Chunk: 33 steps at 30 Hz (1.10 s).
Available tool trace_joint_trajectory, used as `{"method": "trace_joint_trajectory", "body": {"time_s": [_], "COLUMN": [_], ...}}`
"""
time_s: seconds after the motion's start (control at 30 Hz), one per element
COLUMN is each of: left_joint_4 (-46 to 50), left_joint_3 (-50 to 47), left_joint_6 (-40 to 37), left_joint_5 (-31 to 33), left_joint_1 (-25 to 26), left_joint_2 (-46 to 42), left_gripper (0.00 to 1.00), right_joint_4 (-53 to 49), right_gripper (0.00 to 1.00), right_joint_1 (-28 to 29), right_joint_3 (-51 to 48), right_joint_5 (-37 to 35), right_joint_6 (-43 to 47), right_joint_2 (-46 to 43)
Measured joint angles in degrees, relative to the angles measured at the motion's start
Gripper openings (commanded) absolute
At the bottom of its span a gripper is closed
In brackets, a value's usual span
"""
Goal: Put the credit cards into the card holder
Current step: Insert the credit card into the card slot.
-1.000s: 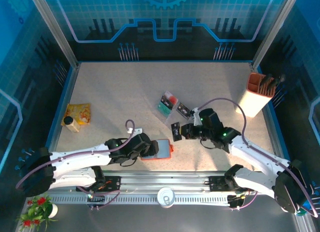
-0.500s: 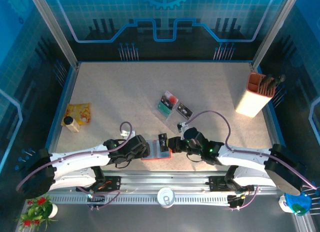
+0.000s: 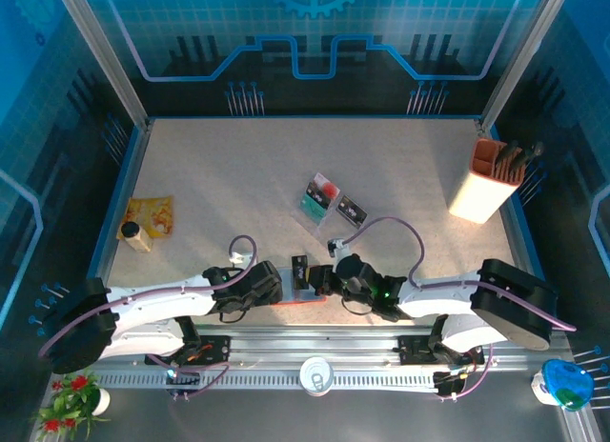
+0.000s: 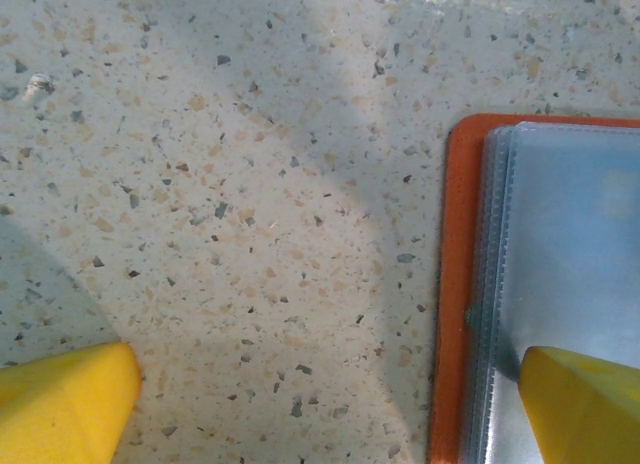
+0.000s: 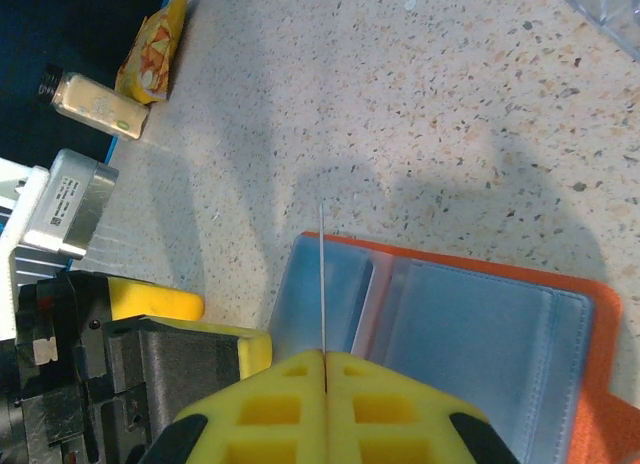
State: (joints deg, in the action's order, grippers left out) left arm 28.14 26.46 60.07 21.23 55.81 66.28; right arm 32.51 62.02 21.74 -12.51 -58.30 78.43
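Right gripper (image 5: 325,359), pinching a card (image 5: 322,274), may miss the pocket of the wallet (image 5: 470,324) if tilted; left gripper (image 4: 320,404) stands wide.

A: Where is the top camera sitting?
B: It is sitting above and behind the arm bases, looking down over the whole tabletop (image 3: 238,175).
A: And the wrist cameras?
B: Each is peering closely past its own pincer. Both are catching the card holder (image 4: 455,284), lying under the right pincer (image 5: 325,359) and beside the left pincer (image 4: 320,414).

Bright overhead light, blue-tinted edges, soft shadows on the table (image 4: 250,134), sharp focus
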Motion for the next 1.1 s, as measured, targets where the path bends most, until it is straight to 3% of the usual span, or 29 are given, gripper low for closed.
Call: {"method": "trace_joint_trajectory", "body": {"time_s": [0.53,1.1], "left_joint_4": [-0.39,-0.57], "left_joint_3": [-0.39,-0.48], "left_joint_6": [0.0,0.0], "left_joint_5": [0.24,0.24], "left_joint_1": [0.0,0.0], "left_joint_2": [-0.02,0.0], "left_gripper": [0.99,0.99], "right_joint_4": [7.65,10.49], "right_gripper": [0.0,0.0], "right_joint_1": [1.46,2.49], "right_joint_3": [-1.62,-4.39], "right_joint_5": [-3.13,-5.35], "right_joint_6": [-3.19,-5.35], "right_joint_2": [5.9,6.25]}}
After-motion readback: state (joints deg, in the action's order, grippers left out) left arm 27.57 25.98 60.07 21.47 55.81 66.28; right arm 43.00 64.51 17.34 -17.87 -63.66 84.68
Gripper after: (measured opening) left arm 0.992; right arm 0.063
